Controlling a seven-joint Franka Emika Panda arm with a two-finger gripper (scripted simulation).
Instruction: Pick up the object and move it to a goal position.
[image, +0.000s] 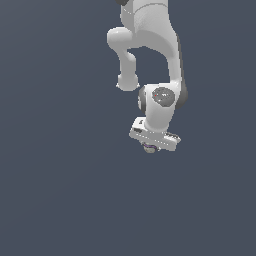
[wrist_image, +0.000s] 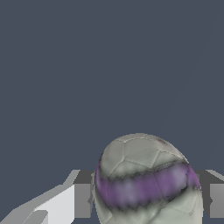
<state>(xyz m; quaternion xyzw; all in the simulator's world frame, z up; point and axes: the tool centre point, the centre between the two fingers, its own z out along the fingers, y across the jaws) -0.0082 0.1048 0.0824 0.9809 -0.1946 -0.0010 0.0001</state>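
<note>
Open dark floor (image: 60, 200) surrounds the end effector (image: 151, 146) on all sides, with nothing blocking passage.

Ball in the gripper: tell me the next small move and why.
Probably a short, slow lift straight up. In the wrist view the ball sits between the two fingers, which stand close against its sides. In the exterior view it peeks out just beneath the gripper. No goal marker is visible, so I would test the hold before carrying it anywhere.
</note>
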